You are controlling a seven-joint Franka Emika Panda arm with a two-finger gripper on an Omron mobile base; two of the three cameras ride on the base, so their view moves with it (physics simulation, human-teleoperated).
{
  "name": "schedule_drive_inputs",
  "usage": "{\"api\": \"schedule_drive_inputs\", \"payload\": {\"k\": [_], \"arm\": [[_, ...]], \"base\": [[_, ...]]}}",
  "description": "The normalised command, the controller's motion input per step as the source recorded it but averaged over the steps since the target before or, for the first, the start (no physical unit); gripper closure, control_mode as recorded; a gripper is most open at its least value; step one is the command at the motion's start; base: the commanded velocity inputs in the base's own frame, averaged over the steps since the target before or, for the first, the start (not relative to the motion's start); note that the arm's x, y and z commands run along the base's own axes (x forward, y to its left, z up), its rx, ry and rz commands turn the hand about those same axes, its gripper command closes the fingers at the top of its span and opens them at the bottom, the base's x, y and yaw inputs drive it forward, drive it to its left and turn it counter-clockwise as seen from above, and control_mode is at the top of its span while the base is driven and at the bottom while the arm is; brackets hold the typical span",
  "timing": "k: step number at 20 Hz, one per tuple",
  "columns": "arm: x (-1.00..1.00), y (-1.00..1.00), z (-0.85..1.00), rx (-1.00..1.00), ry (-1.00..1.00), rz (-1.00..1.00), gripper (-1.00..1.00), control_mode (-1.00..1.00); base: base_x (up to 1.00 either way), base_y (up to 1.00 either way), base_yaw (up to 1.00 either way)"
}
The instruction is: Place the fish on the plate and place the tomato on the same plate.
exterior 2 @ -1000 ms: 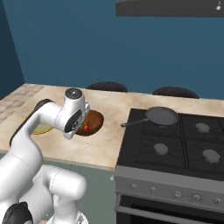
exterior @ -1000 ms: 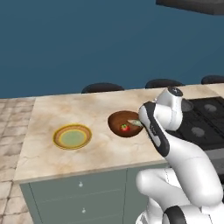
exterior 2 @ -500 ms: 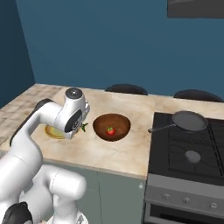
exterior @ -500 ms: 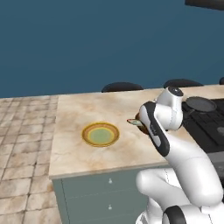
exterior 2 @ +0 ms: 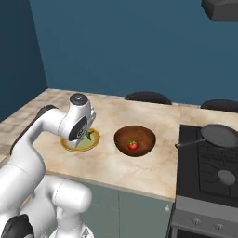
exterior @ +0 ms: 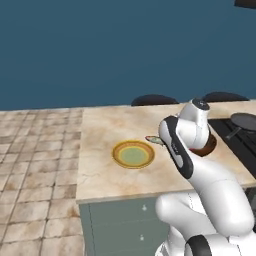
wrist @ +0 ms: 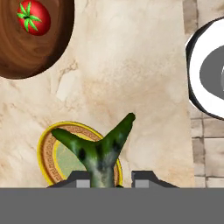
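White arm bent forward, hand (wrist: 106, 180) pointing down, fingers clamped on fish (wrist: 98, 154)

Grained brown wood on the bowl (wrist: 30, 48); veined, polished beige marble for the counter (wrist: 131, 74) beneath it; glossy red tomato (wrist: 33, 17) inside; smooth glazed plate (exterior: 133, 154) beside.

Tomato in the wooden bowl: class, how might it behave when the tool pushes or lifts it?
The tomato looks round and smooth, so it would probably roll if nudged, though the bowl walls should contain it. Its glossy skin may slip between narrow fingers. Being small, it is likely light.
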Motion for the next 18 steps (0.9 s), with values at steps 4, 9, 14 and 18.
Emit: {"api": "schedule_drive_inputs", "payload": {"k": [4,9,14,18], "arm": [[0.0,0.0,0.0,0.0,0.0,0.0,1.0,1.0],[0.08,0.1,0.0,-0.04,0.0,0.06,1.0,-1.0],[0.23,0.15,0.0,-0.08,0.0,0.15,1.0,-1.0],[0.37,0.0,-0.05,-0.05,0.0,0.11,1.0,-1.0]], "base": [[0.13,0.25,0.16],[0.09,0.15,0.09],[0.0,0.0,0.0],[0.0,0.0,0.0]]}}
